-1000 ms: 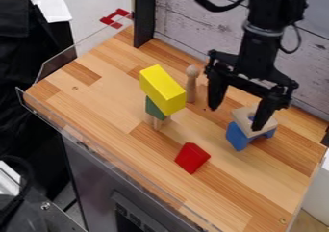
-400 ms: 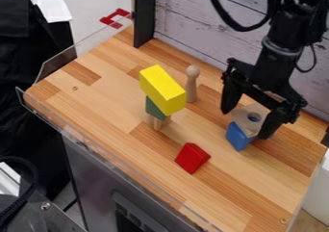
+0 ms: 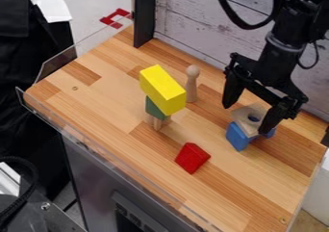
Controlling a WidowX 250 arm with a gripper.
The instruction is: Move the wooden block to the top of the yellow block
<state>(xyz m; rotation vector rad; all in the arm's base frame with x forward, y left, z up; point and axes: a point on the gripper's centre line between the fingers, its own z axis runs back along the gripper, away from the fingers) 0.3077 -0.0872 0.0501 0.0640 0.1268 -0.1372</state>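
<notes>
Camera view: the gripper (image 3: 247, 117), fingers parted, straddles the wooden block (image 3: 241, 113) atop the blue block (image 3: 236, 137), 4 o'clock from the yellow block (image 3: 162, 89); off-centre closure could dislodge it.

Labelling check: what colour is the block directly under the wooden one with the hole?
Blue; the camera view shows it.

No readable text or labels.

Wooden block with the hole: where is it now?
In the camera view, the wooden block sits right of centre, on top of the blue block, by the open gripper.
</notes>
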